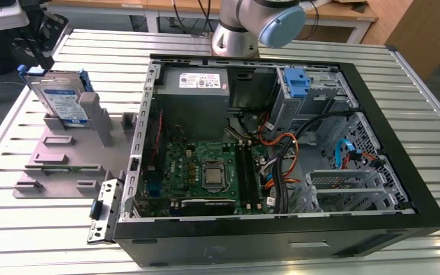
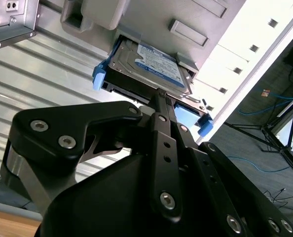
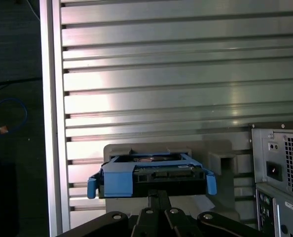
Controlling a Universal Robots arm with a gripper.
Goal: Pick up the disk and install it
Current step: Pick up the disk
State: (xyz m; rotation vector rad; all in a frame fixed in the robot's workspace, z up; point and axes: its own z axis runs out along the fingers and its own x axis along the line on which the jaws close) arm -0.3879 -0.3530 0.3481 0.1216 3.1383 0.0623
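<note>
Slatted metal table (image 1: 21, 123) carries the silver, blue-framed, white-labelled disk (image 1: 59, 97).

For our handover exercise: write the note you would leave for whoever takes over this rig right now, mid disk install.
Pincer: at the disk's top edge; whether it grips cannot be told.
Disk: upright in the grey stand, on the exterior view's left of the case.
Done: nothing lifted or installed yet.
Left: the pick-up and the install.
</note>
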